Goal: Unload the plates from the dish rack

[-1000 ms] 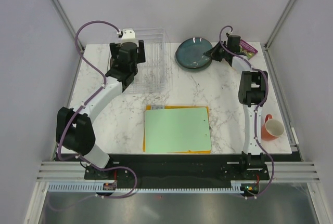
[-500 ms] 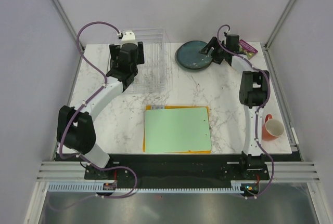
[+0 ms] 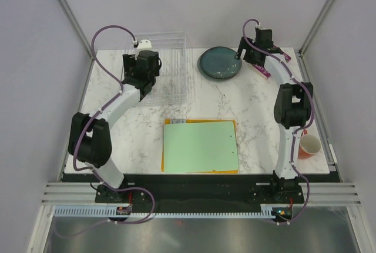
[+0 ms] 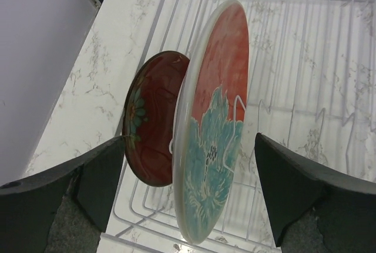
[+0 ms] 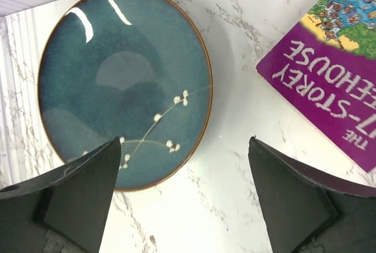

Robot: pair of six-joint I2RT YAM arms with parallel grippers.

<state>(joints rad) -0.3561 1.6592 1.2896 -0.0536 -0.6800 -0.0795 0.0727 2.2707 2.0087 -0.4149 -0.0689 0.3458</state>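
Left pincer [image 4: 191,191] spread wide over the dish rack [image 4: 305,59], one finger to each side of the red plate with teal flower [image 4: 214,124]; the wrist view does not settle whether either finger touches it. This plate stands on edge in the rack's wires, with the small dark red plate [image 4: 150,118] upright just beside it, nearer the rack's left wall. Right pincer [image 5: 185,188] likewise spread and holding nothing, hovering to the right of the rack above the table [image 3: 252,106]. The dark teal plate [image 5: 123,88] lies flat just right of the rack; a purple book [image 5: 329,71] lies farther right. A green board [image 3: 200,146] sits in front of the rack, an orange mug [image 3: 308,145] far to its right
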